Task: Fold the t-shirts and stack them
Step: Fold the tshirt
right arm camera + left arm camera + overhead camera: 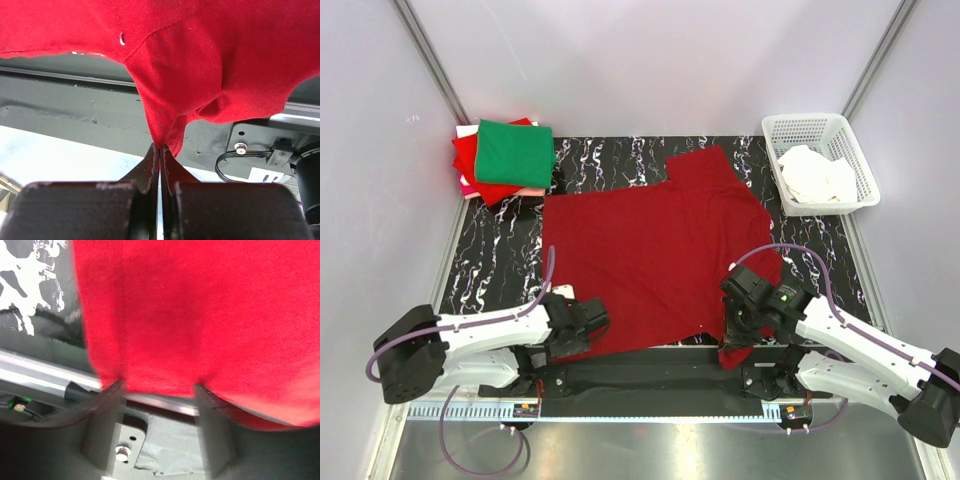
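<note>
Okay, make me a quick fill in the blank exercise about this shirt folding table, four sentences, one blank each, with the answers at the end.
1. On the folded stack in the far left corner, the top shirt is ____.
2. The right gripper is ____ on an edge of the crimson shirt.
3. The left gripper sits at that shirt's near edge with its jaws ____.
4. The lattice basket at the far right holds ____ cloth.

Missing words: green; shut; open; white.

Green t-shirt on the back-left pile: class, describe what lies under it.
Under the green t-shirt lies a folded bright red t-shirt, with a pale pink edge peeking out below. The pile's middle is covered, so further layers cannot be seen.
</note>
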`<state>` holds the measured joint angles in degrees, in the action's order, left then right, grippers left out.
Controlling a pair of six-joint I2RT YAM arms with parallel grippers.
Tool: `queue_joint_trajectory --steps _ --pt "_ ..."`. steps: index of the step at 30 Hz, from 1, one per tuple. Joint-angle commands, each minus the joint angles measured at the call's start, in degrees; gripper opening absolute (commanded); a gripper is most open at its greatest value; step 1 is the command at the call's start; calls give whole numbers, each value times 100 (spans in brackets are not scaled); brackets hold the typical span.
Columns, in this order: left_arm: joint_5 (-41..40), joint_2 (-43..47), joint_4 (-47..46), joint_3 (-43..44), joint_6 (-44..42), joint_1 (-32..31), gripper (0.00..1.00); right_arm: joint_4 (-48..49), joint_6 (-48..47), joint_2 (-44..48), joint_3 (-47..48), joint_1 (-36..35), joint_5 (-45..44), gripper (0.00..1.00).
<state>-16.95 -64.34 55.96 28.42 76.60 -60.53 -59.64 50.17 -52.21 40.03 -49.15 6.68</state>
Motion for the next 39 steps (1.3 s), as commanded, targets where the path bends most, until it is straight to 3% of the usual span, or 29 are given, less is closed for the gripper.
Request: queue_joint_trajectory --steps 1,10,21,26,30,36,37,38,39 --pt "-845 -193 -182 242 22 24 52 101 -25 0 14 -42 -88 0" --pt "-995 253 -157 330 -215 59 0 -4 -8 -9 83 -42 -254 0" --pt "-1144 1301 705 1314 -785 190 0 -205 -411 -922 1444 -16 -1018 0" --pt "-750 1301 513 1605 -1699 1077 0 -531 -1104 -1792 2719 203 -1731 0" --pt "-20 1108 -112 1701 -2569 2052 0 -321 -1930 -2512 3405 1158 -1512 0" --pt "701 -191 -410 2553 -3668 3336 3 -259 -2951 -4322 4705 1934 -1476 0" --pt "780 -655 -489 2789 -3939 3685 5 -302 -3013 -4855 5090 2057 -1459 0" --pt "911 -894 -638 2861 -4055 3837 15 -355 -3066 -5130 5294 2128 -1459 0" --pt "1017 -1166 -718 2940 -4274 3986 21 -451 -3075 -5385 5470 2207 -1450 6"
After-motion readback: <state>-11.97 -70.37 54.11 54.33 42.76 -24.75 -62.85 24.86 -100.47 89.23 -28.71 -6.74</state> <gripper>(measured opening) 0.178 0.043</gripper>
